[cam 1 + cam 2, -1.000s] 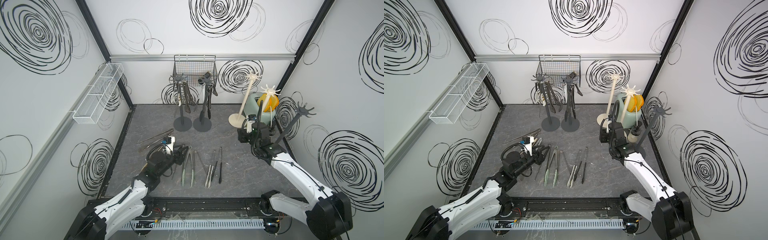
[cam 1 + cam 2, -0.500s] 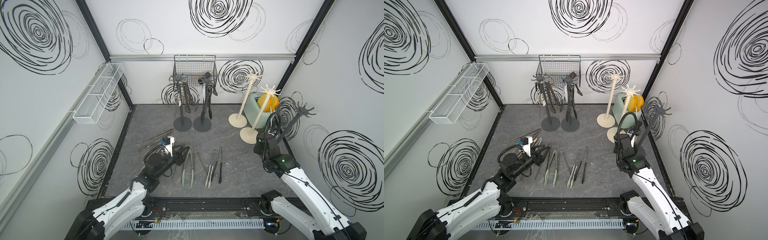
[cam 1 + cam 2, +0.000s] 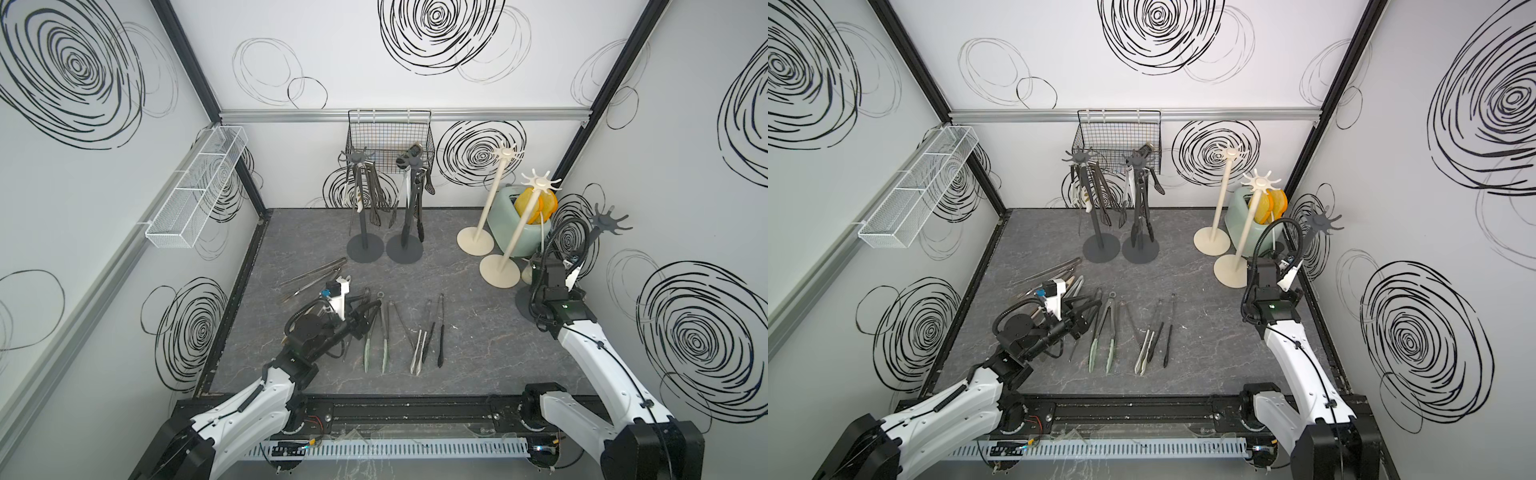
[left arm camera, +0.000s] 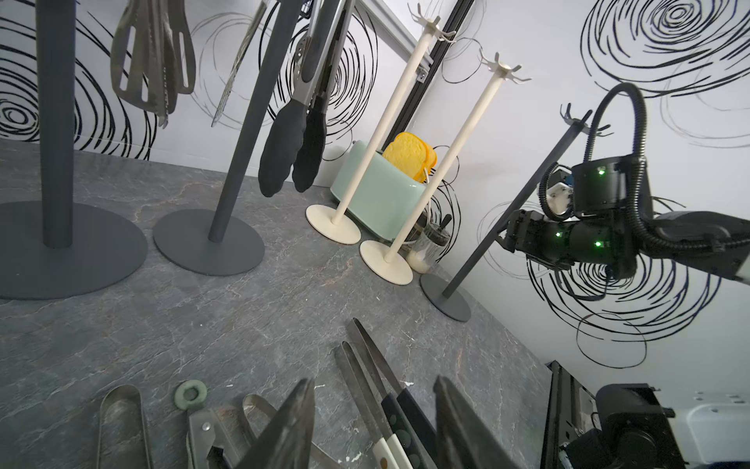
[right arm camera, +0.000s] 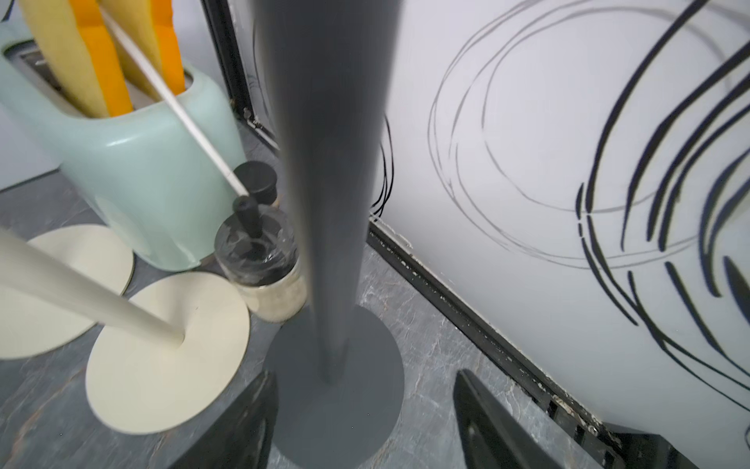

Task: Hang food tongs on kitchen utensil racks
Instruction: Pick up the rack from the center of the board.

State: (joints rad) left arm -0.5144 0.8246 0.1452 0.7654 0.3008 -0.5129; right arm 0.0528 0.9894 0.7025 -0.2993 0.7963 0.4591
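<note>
The right gripper (image 5: 361, 406) has left the cream racks (image 3: 498, 272) for the dark grey rack (image 5: 328, 182), jaws apart astride its blurred pole, seemingly to shift it. Food tongs (image 3: 384, 328) lie on the table (image 3: 478, 345) under the parted left gripper (image 4: 374, 383).

Loose food tongs (image 3: 385, 353) in a row on the grey floor (image 3: 478, 332), more on two dark grey racks (image 3: 365, 253) behind

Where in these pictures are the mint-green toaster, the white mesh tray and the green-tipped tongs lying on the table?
mint-green toaster (image 4: 385, 199), left wrist view, on its side wall.
white mesh tray (image 3: 214, 187), a top view, on its long mesh side.
green-tipped tongs (image 3: 384, 355), a top view, on one arm's green tip.
</note>
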